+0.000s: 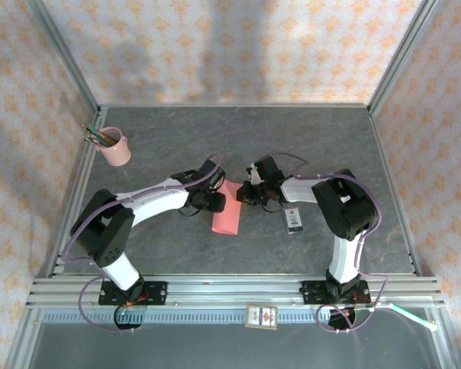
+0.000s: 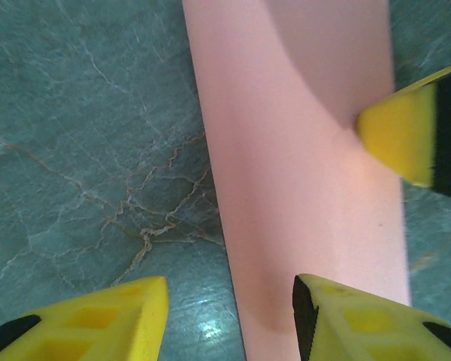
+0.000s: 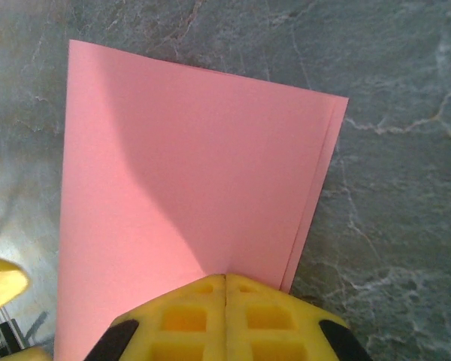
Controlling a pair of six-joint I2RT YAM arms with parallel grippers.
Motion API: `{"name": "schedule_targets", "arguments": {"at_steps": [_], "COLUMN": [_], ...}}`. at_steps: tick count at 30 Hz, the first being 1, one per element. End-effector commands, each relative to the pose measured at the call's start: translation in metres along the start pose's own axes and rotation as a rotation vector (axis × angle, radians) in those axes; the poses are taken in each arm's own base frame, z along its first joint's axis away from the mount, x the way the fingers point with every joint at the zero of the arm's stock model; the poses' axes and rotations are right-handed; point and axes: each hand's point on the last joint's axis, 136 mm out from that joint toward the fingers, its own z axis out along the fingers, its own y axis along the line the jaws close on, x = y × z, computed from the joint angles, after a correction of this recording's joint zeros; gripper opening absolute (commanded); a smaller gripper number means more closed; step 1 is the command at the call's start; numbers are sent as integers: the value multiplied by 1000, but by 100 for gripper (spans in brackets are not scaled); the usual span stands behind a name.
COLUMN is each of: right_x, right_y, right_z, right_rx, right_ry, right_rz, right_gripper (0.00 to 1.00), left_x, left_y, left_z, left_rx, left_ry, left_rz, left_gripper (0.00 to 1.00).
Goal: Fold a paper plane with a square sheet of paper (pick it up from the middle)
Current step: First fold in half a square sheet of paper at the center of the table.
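A small white-and-black box (image 1: 294, 220) lies by the right arm. Between the arms, the folded pink sheet of paper (image 1: 226, 217) bulges at its fold. The left gripper (image 2: 229, 320) has its fingers apart, one tip over the sheet's edge and the other clear of it. The right gripper (image 3: 225, 289), fingers together, rests its tip on the sheet. At far left, a pink cup (image 1: 117, 149) holds coloured pencils (image 1: 98, 135).

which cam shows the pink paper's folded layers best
Right wrist view: the pink paper is bowed at its fold and only partly in view, its doubled edge clear on one side, the shut right fingers over its near end. The left wrist view shows one strip of it by the open left fingers. The top view shows it small and far off.
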Motion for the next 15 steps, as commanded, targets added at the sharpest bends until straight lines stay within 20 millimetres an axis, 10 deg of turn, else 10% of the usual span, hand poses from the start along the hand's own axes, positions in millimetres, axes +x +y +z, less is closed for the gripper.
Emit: {"name": "schedule_targets", "arguments": {"at_steps": [1, 8, 15], "right_x": [22, 21, 22], "right_y": [-63, -62, -63], "right_z": [9, 10, 11], "right_rx": [235, 236, 238], "right_ry": [40, 41, 43], "right_rz": [54, 53, 54], "right_gripper": [4, 4, 4], "left_x": [-8, -5, -6], "left_y": [-7, -56, -57], "left_z": [-17, -21, 5], "left_rx": [51, 352, 357], "left_ry": [-50, -34, 8], "left_rz": [-62, -123, -118], "left_gripper": [51, 39, 29]}}
